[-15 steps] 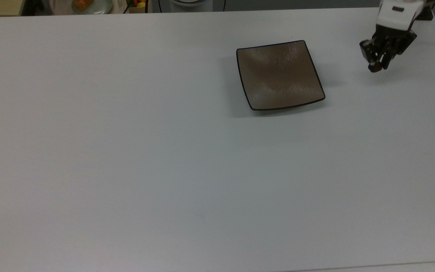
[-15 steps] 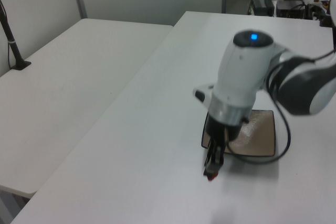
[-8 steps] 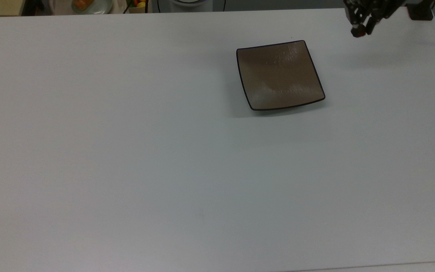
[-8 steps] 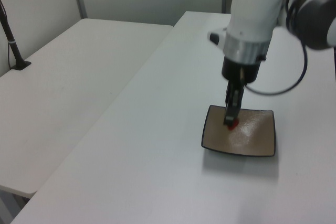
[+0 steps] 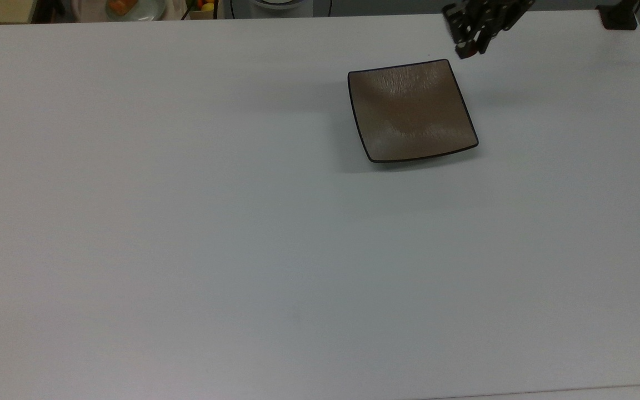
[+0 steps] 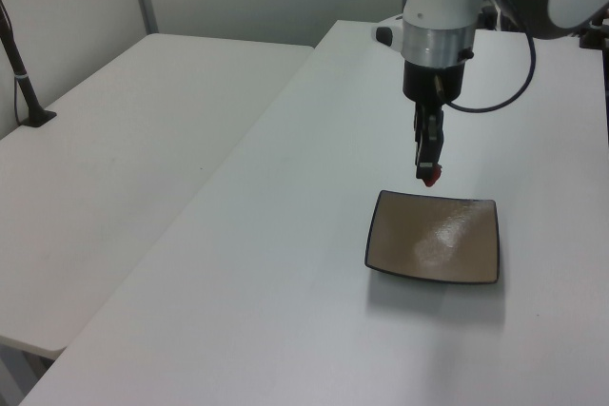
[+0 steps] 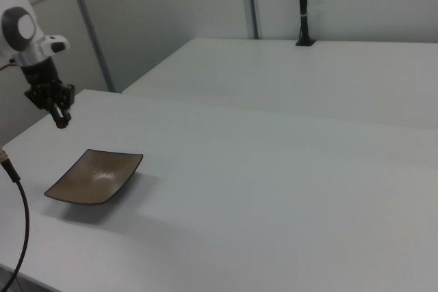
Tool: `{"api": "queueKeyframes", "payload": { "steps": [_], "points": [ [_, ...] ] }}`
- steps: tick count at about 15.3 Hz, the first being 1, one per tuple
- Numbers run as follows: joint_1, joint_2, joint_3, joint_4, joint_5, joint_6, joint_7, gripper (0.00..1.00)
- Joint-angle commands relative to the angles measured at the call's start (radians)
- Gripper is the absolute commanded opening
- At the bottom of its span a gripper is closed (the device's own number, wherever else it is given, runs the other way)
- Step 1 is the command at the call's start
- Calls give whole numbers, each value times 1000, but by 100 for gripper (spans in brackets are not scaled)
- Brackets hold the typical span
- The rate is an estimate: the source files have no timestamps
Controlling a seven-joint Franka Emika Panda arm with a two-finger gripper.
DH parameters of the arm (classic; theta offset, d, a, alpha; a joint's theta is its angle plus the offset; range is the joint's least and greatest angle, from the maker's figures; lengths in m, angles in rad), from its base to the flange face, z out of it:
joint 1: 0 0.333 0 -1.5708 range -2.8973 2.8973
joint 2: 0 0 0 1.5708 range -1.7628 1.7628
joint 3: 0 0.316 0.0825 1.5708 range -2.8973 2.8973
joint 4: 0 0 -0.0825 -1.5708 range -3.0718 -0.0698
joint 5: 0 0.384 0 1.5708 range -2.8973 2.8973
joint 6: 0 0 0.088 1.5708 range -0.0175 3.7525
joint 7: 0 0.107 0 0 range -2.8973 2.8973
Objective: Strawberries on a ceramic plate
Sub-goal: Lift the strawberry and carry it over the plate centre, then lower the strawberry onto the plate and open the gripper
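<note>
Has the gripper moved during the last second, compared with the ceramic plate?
Yes. In the top view, the gripper, holding the strawberry, went from far right of the ceramic plate up and leftward to beside its upper right corner.

I see the small red strawberry point(image 6: 432, 177) off the table, pinched at the tip of the black two-finger gripper point(image 6: 430, 174), in the air just past one edge of the plate. The square, glossy taupe-brown ceramic plate point(image 5: 412, 110) with its thin dark rim and upturned corners lies flat on the white table point(image 5: 186, 222), its surface bare.
</note>
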Motion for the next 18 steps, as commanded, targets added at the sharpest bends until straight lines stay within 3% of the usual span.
{"api": "queueKeyframes", "payload": {
  "steps": [1, 5, 10, 16, 17, 18],
  "points": [
    [-51, -27, 0, -78, 80, -9, -191, 13],
    [-77, -10, -2, -149, 98, 3, -289, 14],
    [-110, 47, -2, -187, 103, 58, -311, 14],
    [-110, 91, -2, -260, 101, 227, -311, 16],
    [-111, 98, -3, -260, 103, 236, -311, 17],
    [-111, 101, -2, -260, 103, 242, -311, 25]
  ]
}}
